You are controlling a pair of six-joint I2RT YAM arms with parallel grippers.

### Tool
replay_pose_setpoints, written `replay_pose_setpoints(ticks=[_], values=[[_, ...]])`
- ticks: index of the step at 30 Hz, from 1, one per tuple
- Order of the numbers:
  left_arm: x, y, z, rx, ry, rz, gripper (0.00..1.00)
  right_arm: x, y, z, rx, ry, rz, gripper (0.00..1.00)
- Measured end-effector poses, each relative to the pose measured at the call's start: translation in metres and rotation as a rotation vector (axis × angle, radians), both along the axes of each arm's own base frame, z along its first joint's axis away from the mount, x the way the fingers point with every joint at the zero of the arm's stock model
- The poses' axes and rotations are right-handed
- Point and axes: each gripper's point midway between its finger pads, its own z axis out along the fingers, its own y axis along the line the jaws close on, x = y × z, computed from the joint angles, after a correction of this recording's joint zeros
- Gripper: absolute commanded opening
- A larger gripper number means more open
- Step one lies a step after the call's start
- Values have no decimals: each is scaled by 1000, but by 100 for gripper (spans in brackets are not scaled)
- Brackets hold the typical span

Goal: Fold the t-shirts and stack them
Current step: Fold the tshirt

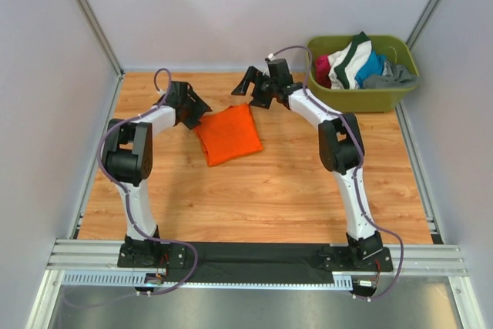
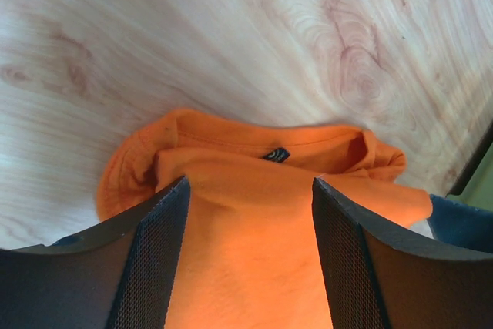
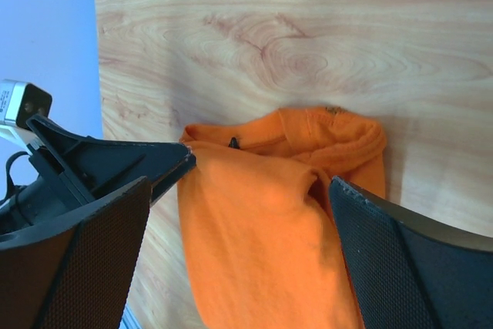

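A bright orange t-shirt (image 1: 228, 133) lies folded into a small rectangle on the wooden table, towards the back middle. My left gripper (image 1: 197, 111) is open at the shirt's far left corner. In the left wrist view the shirt (image 2: 254, 267) and its collar label lie between the open fingers of the left gripper (image 2: 250, 184). My right gripper (image 1: 252, 87) is open just above the shirt's far right corner. In the right wrist view the shirt (image 3: 254, 252) lies below and between the right gripper's (image 3: 239, 186) spread fingers. Neither gripper holds cloth.
An olive-green plastic tub (image 1: 362, 99) stands at the back right with several more garments (image 1: 356, 64) piled in it. Grey walls close in the table on the left, back and right. The left gripper's finger (image 3: 108, 161) shows in the right wrist view.
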Motion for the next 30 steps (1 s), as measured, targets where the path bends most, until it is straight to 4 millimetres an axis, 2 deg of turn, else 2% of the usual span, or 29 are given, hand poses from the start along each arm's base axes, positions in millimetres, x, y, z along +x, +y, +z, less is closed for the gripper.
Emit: replay_pose_setpoints(ticks=[6,10,12,16,18,21,23,26,30], values=[[15,-1,10,32,-22,-43,73,3,-3,-3,-48,-40,47,98],[15,-2,32,59,-78,-111,73,-11,-21,8,-147,-59,47,99],[14,-5,52,68,-128,-154,72,-25,-37,25,-199,-69,27,97],[15,-25,118,72,-320,-271,66,-55,-78,78,-266,-111,-70,87],[17,-45,150,61,-415,-330,62,-71,-105,101,-279,-129,-125,86],[13,-84,174,43,-490,-422,62,-91,-136,109,-302,-128,-186,89],[9,-113,178,25,-510,-481,62,-102,-152,99,-331,-108,-209,93],[3,-151,162,-10,-492,-551,62,-121,-164,75,-392,-53,-206,95],[8,-164,119,-43,-413,-561,62,-140,-175,58,-461,-14,-186,97]])
